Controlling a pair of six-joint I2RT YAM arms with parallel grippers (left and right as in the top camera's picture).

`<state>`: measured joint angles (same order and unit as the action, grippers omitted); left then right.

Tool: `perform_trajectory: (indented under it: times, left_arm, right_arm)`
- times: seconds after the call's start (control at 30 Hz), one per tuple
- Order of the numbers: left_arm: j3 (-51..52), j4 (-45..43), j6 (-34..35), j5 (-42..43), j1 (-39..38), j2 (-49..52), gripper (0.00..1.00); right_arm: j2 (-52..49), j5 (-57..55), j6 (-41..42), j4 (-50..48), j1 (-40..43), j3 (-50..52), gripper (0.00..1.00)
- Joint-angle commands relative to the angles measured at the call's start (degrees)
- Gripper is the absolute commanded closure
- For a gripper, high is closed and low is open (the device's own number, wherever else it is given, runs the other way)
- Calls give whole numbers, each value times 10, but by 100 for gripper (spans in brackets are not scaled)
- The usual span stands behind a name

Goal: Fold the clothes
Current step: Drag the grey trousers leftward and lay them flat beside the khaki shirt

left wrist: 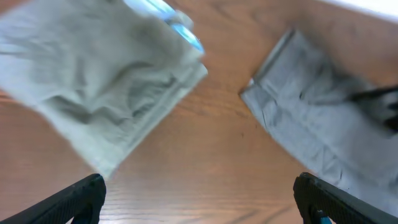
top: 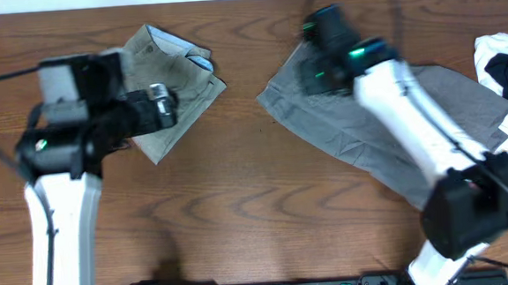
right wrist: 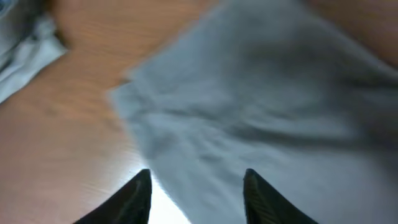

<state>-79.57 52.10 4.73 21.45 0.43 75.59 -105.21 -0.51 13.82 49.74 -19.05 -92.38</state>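
Your left gripper [left wrist: 199, 183] is hanging over the counter [top: 240, 205] with its two fingers spread wide apart, and it is holding nothing. The khaki-olive shorts [top: 176, 90] are lying folded into a small bundle on the left side of the counter, and a bit of pale lining is peeking out at the far corner. In the overhead view your left arm is covering part of that bundle.

Your right gripper [right wrist: 197, 177] is only about half open, with nothing between its fingers. It is hovering above the grey shorts [top: 385, 126] (the wrist picture is blurry, so you cannot tell if the fingers are touching the cloth). The grey shorts are lying spread out flat on the right half of the counter, tilted, with one corner pointing toward the khaki-olive bundle.

The two pairs of shorts are lying apart, with bare wood showing between them. A pile of white and black cloth [top: 505, 61] is sitting at the right edge of the counter, just beside the grey shorts
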Motion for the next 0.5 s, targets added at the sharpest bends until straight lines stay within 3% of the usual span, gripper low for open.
perform_trajectory:
  times: [0.0,0.23,0.37,0.47]
  left_arm:
    - [-11,-14,-37,13,-46,43,2]
    - [-11,-93,-43,10,-133,141,2]
    - [-11,-154,-51,10,-174,198,2]
    - [-11,-183,-51,11,-196,243,2]
  right_arm:
    - [53,44,38,37,76,-3,51]
    - [129,67,50,185,197,-3,44]
    - [160,56,55,228,242,33,28]
    - [164,55,72,216,281,95,24]
